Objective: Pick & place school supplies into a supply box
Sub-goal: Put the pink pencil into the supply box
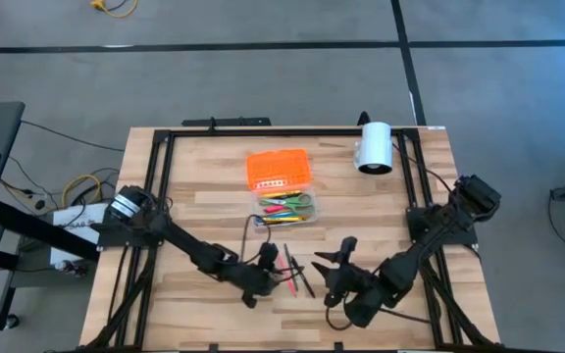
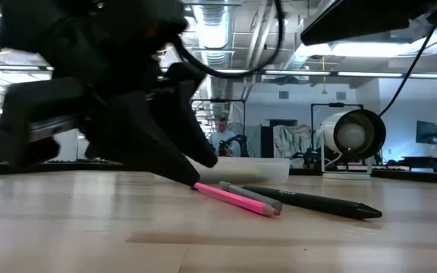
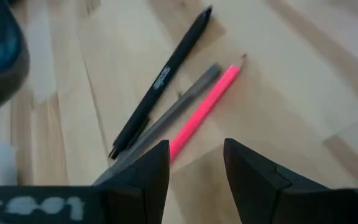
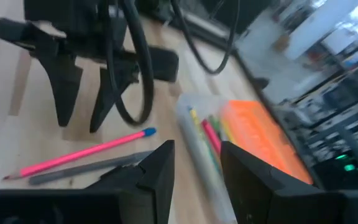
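A pink pencil point(image 3: 207, 102), a grey pen point(image 3: 179, 102) and a black pen point(image 3: 163, 78) lie side by side on the wooden table near its front edge. My left gripper point(image 3: 196, 165) is open and slants down just over the table. Its fingers are short of the pink pencil, with bare wood between. My right gripper point(image 4: 194, 165) hangs open to the right of the pens point(image 1: 333, 257) and holds nothing. The clear supply box point(image 1: 284, 208) farther back holds several coloured pens, its orange lid point(image 1: 281, 169) beside it.
A white cylinder point(image 1: 373, 147) lies at the table's far right. A black frame point(image 1: 155, 196) runs along the table's edges. Bare wood lies between the loose pens and the supply box. A person point(image 2: 222, 136) stands in the room beyond the table.
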